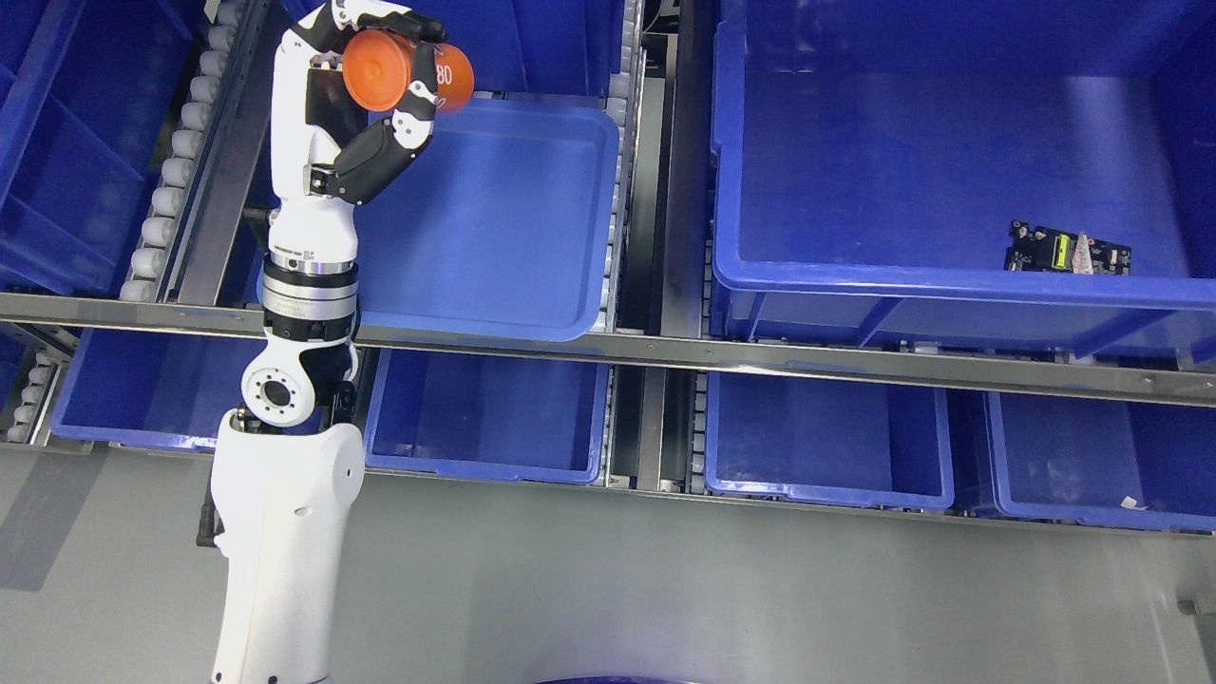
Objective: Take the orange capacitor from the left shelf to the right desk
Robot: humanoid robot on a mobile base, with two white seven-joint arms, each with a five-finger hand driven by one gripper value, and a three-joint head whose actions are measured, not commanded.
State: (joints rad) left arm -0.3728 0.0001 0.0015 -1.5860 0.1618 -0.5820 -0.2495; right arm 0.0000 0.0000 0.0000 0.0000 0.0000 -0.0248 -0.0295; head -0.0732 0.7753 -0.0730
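Note:
My left hand (399, 71) is raised at the upper left of the head view, its arm coming up from the bottom left. Its fingers (415, 119) are curled round an orange capacitor (385, 71), a short cylinder lying on its side with its round end towards me. The capacitor hangs above the far left corner of a shallow blue bin (513, 218) on the upper shelf level. Part of the capacitor is hidden behind the fingers. My right hand is out of the picture.
A large blue bin (950, 161) at the right holds a small black circuit board (1069, 249). A metal shelf rail (665, 350) crosses the picture, with several blue bins (826, 446) below it. White rollers (176, 171) line the left. Grey floor lies in front.

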